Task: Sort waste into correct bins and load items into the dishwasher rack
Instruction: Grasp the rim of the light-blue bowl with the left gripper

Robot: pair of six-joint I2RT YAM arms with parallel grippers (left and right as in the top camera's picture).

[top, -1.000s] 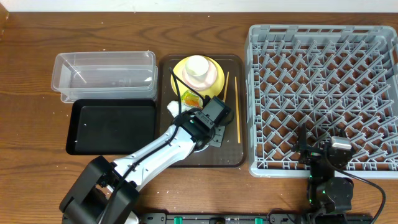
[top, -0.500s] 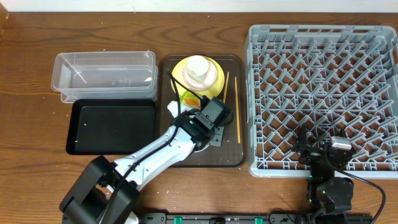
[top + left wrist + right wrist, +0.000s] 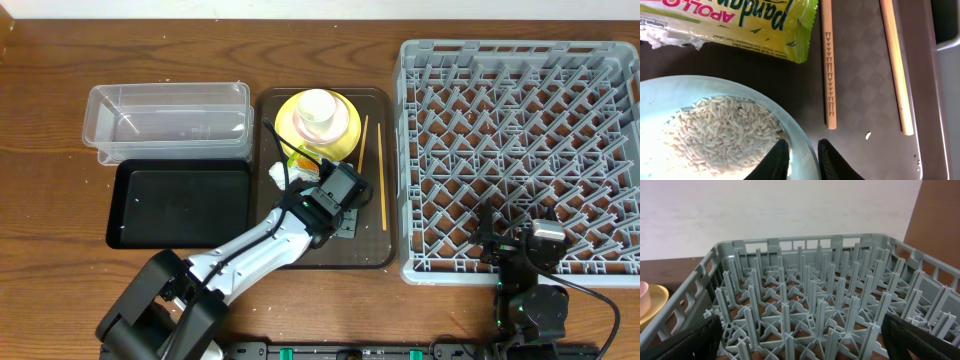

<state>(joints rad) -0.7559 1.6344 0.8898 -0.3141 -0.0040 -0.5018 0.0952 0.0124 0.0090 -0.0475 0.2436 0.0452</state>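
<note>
In the left wrist view my left gripper (image 3: 803, 143) is closing on the rim of the light blue bowl (image 3: 670, 95), one finger inside and one outside. The bowl holds a heap of white rice (image 3: 725, 130). Beyond it lies the yellow-green wrapper (image 3: 740, 20), with two chopsticks (image 3: 829, 65) to its right. From overhead my left arm (image 3: 300, 215) covers the bowl. The yellow plate (image 3: 285, 118) carries a white cup (image 3: 317, 105), and a white tissue (image 3: 278, 172) lies below it. My right gripper (image 3: 802, 345) is open over the near edge of the grey rack (image 3: 520, 150).
Everything held or named on the left sits on a brown serving tray (image 3: 370, 250). The clear tub (image 3: 170, 120) and the black tray (image 3: 180, 205) stand to its left, the tub beyond the tray. One loose rice grain (image 3: 868, 135) lies between the chopsticks.
My left jaws have narrowed onto the bowl's rim, and the left wrist has moved down slightly. The right arm has not moved.
</note>
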